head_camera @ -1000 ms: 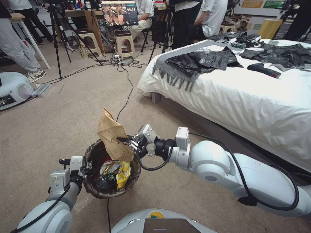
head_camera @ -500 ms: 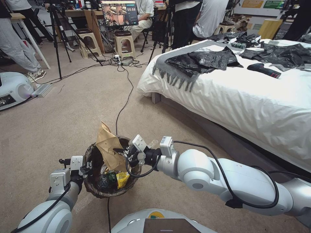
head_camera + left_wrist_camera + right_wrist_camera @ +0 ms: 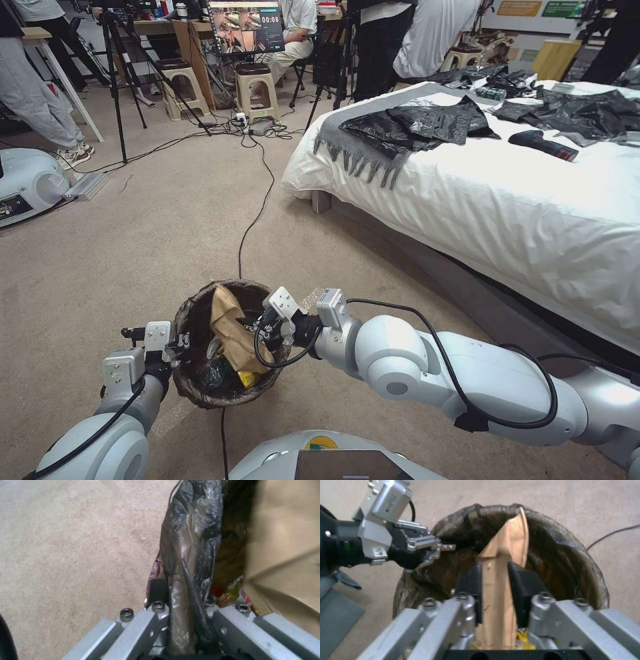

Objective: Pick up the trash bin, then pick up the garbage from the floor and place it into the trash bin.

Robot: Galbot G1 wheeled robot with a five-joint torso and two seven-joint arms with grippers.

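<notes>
On the left, the left gripper (image 3: 179, 345) is clamped on the near-left rim of the trash bin (image 3: 200, 393), its fingers (image 3: 156, 597) pinching the bag liner (image 3: 190, 555) between them above the beige carpet (image 3: 133, 233). Inside the bin, the brown paper bag (image 3: 230, 327) stands tilted over yellow wrappers (image 3: 247, 379). From the right, the right gripper (image 3: 257, 325) reaches over the bin's rim, its black pads (image 3: 471, 585) opening to let go of the paper bag's folded edge.
</notes>
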